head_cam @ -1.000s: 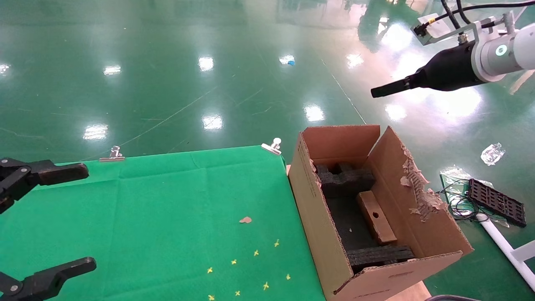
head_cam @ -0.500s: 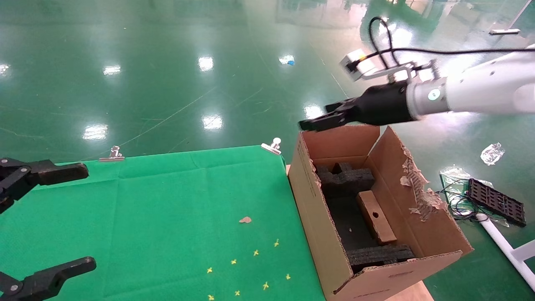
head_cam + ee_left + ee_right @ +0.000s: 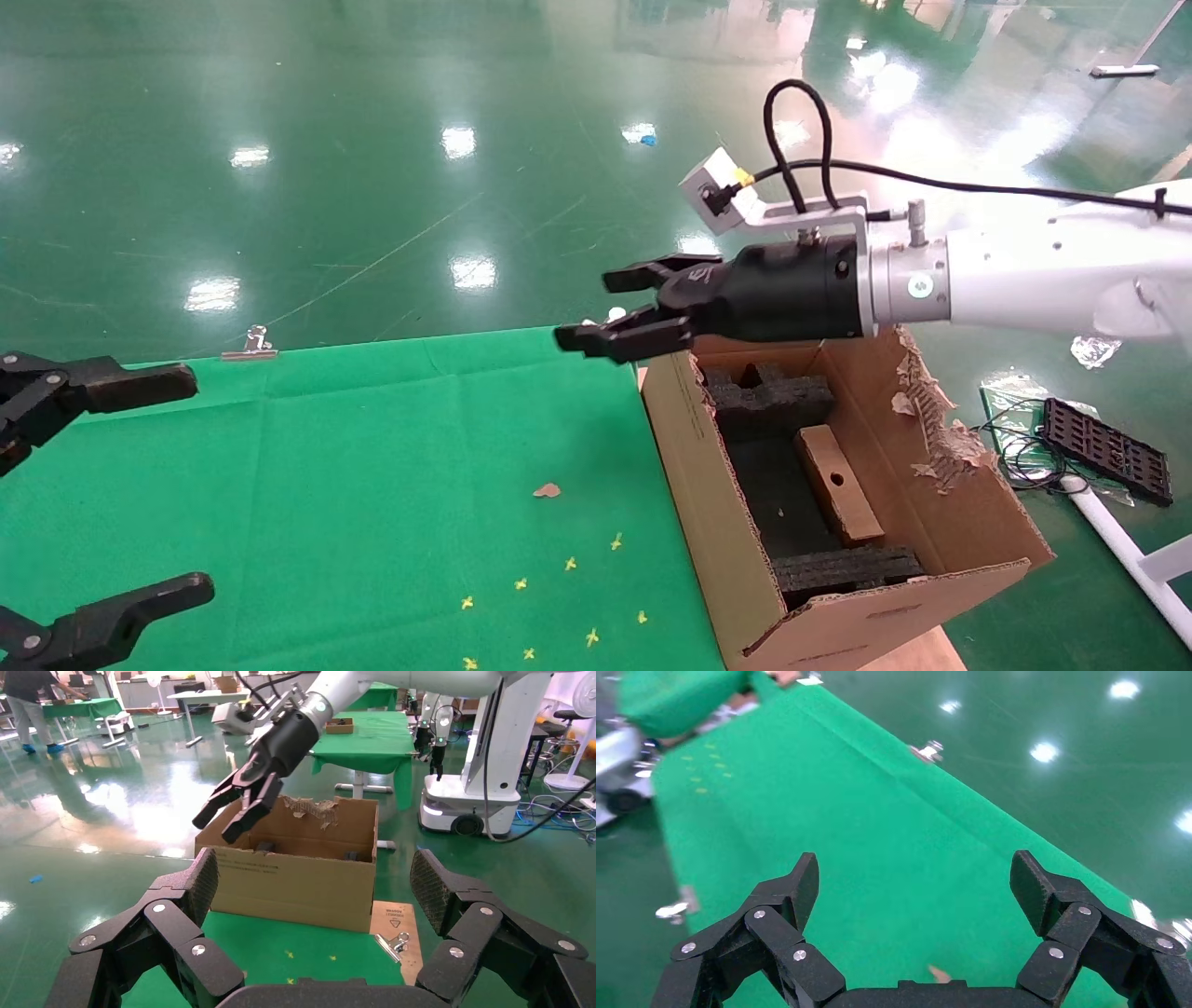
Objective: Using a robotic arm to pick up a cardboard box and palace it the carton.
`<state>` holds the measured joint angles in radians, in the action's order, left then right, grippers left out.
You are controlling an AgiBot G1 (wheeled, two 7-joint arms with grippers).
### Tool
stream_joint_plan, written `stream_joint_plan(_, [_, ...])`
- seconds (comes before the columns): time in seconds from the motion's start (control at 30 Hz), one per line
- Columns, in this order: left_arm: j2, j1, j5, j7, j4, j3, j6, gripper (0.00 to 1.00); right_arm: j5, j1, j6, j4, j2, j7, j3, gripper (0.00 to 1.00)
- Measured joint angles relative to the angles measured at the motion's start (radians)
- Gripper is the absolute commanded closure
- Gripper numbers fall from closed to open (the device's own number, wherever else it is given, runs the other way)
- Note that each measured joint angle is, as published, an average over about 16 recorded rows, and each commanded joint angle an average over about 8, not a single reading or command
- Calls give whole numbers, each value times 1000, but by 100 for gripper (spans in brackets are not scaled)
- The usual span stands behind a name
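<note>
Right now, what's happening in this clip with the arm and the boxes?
The small cardboard box already lies inside the carton, resting between the black foam inserts. The right tool is open and empty, held above the carton's near-table corner, reaching out over the edge of the green table. The left tool is open too, idle over the table's left side. Nothing is being held.
</note>
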<state>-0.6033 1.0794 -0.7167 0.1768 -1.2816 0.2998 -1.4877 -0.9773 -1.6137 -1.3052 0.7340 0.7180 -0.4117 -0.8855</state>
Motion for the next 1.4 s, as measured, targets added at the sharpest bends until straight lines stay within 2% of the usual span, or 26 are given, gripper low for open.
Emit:
stream_joint_plan(0.9, [1, 0, 1, -1, 0, 1, 1, 0, 224, 489, -172, 499, -96, 202, 549, 0])
stream_joint_plan(1.13, [1, 0, 1, -1, 0, 1, 1, 0, 254, 553, -195, 563, -109, 226, 621, 0])
stream_joint_plan(1.4, [1, 0, 1, -1, 0, 1, 1, 0, 258, 559, -197, 569, -111, 228, 628, 0])
